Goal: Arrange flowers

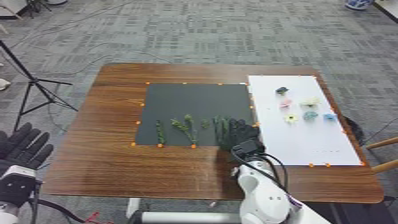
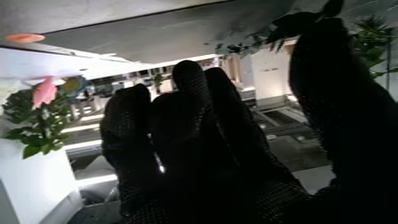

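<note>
fingers spread and nearly straight, the left hand is beside the table, holding nothing; on the dark mat we find a straight stem, a branching stem, then leaf blades just beside the right hand; farther right, on the white board, are a pink flower, a yellow flower and a blue flower; we judge that closing now could drag several blades together, crowded as they look, or miss them should the thumb land short; the head view gives us this layout, while the right wrist view reveals extended fingers, thumb well apart, nothing visibly gripped; dark leaves lie by the thumb tip, contact we cannot tell.
</note>
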Robot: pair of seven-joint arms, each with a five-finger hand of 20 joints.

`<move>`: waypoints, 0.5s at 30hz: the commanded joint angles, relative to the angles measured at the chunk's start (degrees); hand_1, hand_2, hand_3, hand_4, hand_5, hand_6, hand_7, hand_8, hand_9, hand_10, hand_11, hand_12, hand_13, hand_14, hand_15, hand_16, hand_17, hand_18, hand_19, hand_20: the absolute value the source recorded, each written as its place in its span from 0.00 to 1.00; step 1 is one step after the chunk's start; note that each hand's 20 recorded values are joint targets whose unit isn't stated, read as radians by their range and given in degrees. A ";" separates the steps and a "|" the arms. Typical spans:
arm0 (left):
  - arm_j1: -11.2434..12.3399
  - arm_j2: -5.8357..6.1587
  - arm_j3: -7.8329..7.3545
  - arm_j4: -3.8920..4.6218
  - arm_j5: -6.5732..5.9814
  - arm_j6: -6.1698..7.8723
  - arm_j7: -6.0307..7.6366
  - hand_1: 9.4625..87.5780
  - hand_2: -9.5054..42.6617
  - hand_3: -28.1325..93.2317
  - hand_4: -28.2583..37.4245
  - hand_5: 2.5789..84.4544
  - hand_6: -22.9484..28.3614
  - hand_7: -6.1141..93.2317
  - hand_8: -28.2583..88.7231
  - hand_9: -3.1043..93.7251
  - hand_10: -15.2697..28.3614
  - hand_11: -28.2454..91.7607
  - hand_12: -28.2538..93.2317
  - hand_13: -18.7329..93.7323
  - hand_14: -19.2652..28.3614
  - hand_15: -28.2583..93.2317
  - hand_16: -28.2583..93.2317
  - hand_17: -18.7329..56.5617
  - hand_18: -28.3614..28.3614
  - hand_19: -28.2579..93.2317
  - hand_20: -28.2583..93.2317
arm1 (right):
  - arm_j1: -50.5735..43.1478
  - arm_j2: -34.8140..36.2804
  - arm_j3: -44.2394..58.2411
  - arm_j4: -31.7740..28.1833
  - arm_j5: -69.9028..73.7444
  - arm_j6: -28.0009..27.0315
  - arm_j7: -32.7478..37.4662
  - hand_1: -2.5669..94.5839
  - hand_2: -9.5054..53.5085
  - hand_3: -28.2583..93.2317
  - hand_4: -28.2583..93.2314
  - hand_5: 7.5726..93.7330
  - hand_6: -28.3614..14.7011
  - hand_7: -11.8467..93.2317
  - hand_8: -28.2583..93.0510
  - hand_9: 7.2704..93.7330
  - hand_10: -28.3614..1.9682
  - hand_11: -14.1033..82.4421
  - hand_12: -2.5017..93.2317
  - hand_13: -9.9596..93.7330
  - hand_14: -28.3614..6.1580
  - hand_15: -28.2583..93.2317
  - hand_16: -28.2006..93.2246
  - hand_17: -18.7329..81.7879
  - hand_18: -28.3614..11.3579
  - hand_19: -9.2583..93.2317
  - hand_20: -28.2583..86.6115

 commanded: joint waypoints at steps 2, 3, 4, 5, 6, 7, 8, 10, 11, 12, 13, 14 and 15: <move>1.11 -0.23 -0.11 -0.40 -1.65 -0.19 1.03 0.22 0.51 0.82 0.00 0.45 0.63 0.16 0.18 0.36 0.67 0.38 0.33 0.38 0.69 0.48 0.21 0.23 0.71 0.43 0.33 | -0.39 0.17 -0.12 0.50 -1.31 0.76 0.48 0.49 0.00 0.85 0.00 0.34 0.25 0.45 0.12 0.33 0.00 0.68 0.45 0.63 0.23 0.93 0.56 0.50 0.00 0.93 0.64; 1.32 0.17 -0.06 -0.40 -2.07 -0.18 1.45 0.22 0.51 0.82 0.00 0.45 0.63 0.16 0.18 0.36 0.67 0.38 0.33 0.38 0.69 0.48 0.21 0.23 0.71 0.43 0.33 | -0.42 0.23 0.00 0.50 -1.37 0.89 0.58 0.49 0.00 0.86 0.00 0.34 0.25 0.45 0.12 0.34 0.00 0.68 0.45 0.63 0.23 0.93 0.56 0.50 0.00 0.93 0.64; 1.31 -0.09 -0.02 -0.46 -1.87 -0.19 1.28 0.22 0.51 0.82 0.00 0.45 0.63 0.16 0.18 0.36 0.67 0.38 0.33 0.38 0.69 0.48 0.21 0.23 0.71 0.43 0.33 | -0.43 0.31 0.03 0.58 -1.52 1.35 0.65 0.49 0.00 0.86 0.00 0.35 0.25 0.45 0.12 0.34 0.00 0.68 0.44 0.63 0.23 0.93 0.56 0.50 0.00 0.93 0.63; 1.44 0.22 0.07 -0.43 -2.28 -0.21 1.74 0.22 0.51 0.82 0.00 0.45 0.63 0.16 0.18 0.36 0.67 0.38 0.33 0.38 0.69 0.48 0.21 0.23 0.71 0.43 0.33 | -0.34 0.42 0.02 0.56 -1.50 1.66 0.86 0.50 0.00 0.86 0.00 0.35 0.25 0.45 0.12 0.34 0.00 0.68 0.44 0.63 0.23 0.93 0.56 0.50 0.00 0.93 0.63; 1.55 0.60 0.06 -0.39 -2.66 -0.14 2.04 0.22 0.51 0.82 0.00 0.45 0.63 0.16 0.18 0.36 0.67 0.38 0.33 0.38 0.69 0.48 0.21 0.23 0.71 0.43 0.33 | -0.16 0.51 -0.10 0.60 -1.69 1.78 1.13 0.50 0.00 0.86 0.00 0.35 0.25 0.45 0.12 0.34 0.00 0.68 0.44 0.63 0.23 0.93 0.56 0.50 0.00 0.93 0.63; 1.57 0.49 0.04 -0.41 -2.56 -0.06 2.00 0.22 0.51 0.82 0.00 0.45 0.63 0.16 0.18 0.36 0.67 0.38 0.33 0.38 0.69 0.48 0.21 0.23 0.71 0.43 0.33 | -0.07 0.54 -0.10 0.69 -1.68 2.06 1.05 0.50 0.00 0.86 0.00 0.35 0.26 0.45 0.12 0.34 0.00 0.69 0.44 0.63 0.24 0.93 0.56 0.51 0.00 0.93 0.63; 1.38 0.07 0.02 -0.44 -2.19 -0.07 1.61 0.22 0.51 0.82 0.00 0.45 0.63 0.16 0.18 0.36 0.67 0.38 0.33 0.38 0.69 0.48 0.21 0.23 0.71 0.43 0.33 | -0.16 0.64 -0.03 0.52 -1.62 2.11 1.20 0.50 0.00 0.87 0.00 0.35 0.26 0.46 0.12 0.35 0.00 0.69 0.44 0.63 0.24 0.93 0.56 0.51 0.00 0.93 0.63; 0.90 -0.25 0.09 -0.39 -1.66 0.00 1.04 0.22 0.51 0.82 0.00 0.45 0.63 0.16 0.18 0.36 0.67 0.38 0.33 0.38 0.69 0.48 0.21 0.23 0.71 0.43 0.33 | -0.37 0.77 0.28 0.09 -1.39 2.42 1.26 0.51 0.00 0.87 0.00 0.36 0.26 0.46 0.12 0.35 0.00 0.69 0.44 0.64 0.24 0.93 0.56 0.51 0.00 0.93 0.63; 0.82 -0.46 0.03 -0.42 -1.50 -0.06 0.89 0.22 0.51 0.82 0.00 0.45 0.63 0.16 0.18 0.36 0.67 0.38 0.33 0.38 0.69 0.48 0.21 0.23 0.71 0.43 0.33 | -0.50 0.99 0.43 -0.41 -0.80 2.75 1.06 0.51 0.00 0.87 0.00 0.36 0.26 0.46 0.12 0.35 0.00 0.69 0.43 0.64 0.24 0.93 0.56 0.51 0.00 0.93 0.63; 0.65 -0.59 -0.01 -0.42 -1.31 0.00 0.67 0.22 0.51 0.82 0.00 0.45 0.63 0.16 0.18 0.36 0.67 0.38 0.33 0.38 0.69 0.48 0.21 0.23 0.71 0.43 0.33 | -0.77 1.07 0.73 -1.00 -0.33 3.41 0.83 0.51 0.00 0.88 0.00 0.36 0.26 0.46 0.12 0.35 0.00 0.69 0.43 0.64 0.24 0.93 0.56 0.51 0.00 0.93 0.63; 0.68 -0.79 -0.07 -0.47 -1.21 -0.11 0.69 0.22 0.51 0.82 0.00 0.45 0.63 0.16 0.18 0.36 0.67 0.38 0.33 0.38 0.69 0.48 0.21 0.23 0.71 0.43 0.33 | -0.88 1.44 0.72 -1.71 -0.54 3.86 0.88 0.50 0.00 0.87 0.00 0.36 0.26 0.46 0.12 0.35 0.00 0.69 0.43 0.64 0.24 0.93 0.56 0.51 0.00 0.93 0.63; 0.57 -0.95 -0.16 -0.46 -1.00 -0.11 0.50 0.22 0.51 0.82 0.00 0.45 0.63 0.16 0.18 0.36 0.67 0.38 0.33 0.38 0.69 0.48 0.21 0.23 0.71 0.43 0.33 | -1.17 1.60 1.10 -2.44 -0.61 4.28 0.35 0.50 0.00 0.87 0.00 0.36 0.26 0.46 0.12 0.35 0.00 0.69 0.43 0.64 0.24 0.93 0.56 0.51 0.00 0.93 0.63; 1.15 -0.37 -0.30 -0.50 -1.61 -0.13 1.25 0.22 0.51 0.82 0.00 0.45 0.63 0.16 0.18 0.36 0.67 0.38 0.33 0.38 0.69 0.48 0.21 0.23 0.71 0.43 0.33 | -1.38 1.82 1.45 -3.57 -0.16 4.67 0.20 0.48 0.00 0.87 0.00 0.36 0.26 0.46 0.11 0.35 0.00 0.69 0.43 0.64 0.24 0.93 0.56 0.51 0.00 0.93 0.63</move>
